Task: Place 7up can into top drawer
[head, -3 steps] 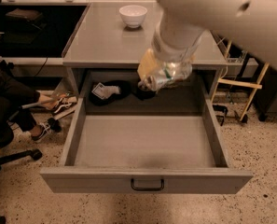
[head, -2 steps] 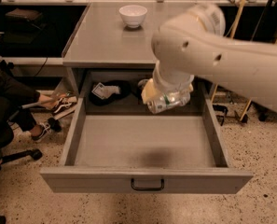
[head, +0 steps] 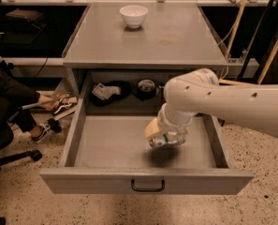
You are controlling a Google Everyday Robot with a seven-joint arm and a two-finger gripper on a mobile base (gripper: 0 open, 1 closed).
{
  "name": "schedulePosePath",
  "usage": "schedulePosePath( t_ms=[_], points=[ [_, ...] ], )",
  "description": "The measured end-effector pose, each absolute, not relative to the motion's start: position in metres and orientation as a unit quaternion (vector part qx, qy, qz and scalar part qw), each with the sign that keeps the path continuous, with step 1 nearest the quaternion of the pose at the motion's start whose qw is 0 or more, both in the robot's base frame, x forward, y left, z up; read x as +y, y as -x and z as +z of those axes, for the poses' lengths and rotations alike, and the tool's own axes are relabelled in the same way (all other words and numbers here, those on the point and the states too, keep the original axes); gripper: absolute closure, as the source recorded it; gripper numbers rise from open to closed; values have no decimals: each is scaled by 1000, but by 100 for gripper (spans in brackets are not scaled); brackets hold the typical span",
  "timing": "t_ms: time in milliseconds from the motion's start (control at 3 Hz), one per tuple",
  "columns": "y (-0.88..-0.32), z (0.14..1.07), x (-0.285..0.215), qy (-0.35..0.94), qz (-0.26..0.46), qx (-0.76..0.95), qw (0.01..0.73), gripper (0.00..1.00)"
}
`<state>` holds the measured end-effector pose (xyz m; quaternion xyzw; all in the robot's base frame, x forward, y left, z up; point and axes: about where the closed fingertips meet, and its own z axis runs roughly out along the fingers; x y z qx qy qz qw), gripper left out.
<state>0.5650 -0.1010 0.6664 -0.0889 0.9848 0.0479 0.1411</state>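
Observation:
The grey top drawer of the cabinet is pulled wide open, its front panel with a black bar handle nearest me. My white arm reaches in from the right. My gripper hangs inside the drawer, right of centre, a little above the floor, shut on the 7up can. The silvery can lies sideways in the gripper, its green marking showing, and casts a shadow on the drawer floor below it.
A white bowl stands at the back of the cabinet top. A black bag with a white label and a dark round item lie at the back of the drawer. A seated person's legs and shoes are at the left.
The arm has swung forward and down. The gripper with the can has moved from the back of the drawer to low over its floor, nearer the front.

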Motion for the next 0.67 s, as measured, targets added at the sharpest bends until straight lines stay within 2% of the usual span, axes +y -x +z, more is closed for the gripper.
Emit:
schedulePosePath(
  t_ms=[333, 667],
  points=[
    [-555, 651, -96, 98, 70, 986, 117, 82],
    [-555, 652, -95, 99, 70, 986, 119, 58]
  ],
)
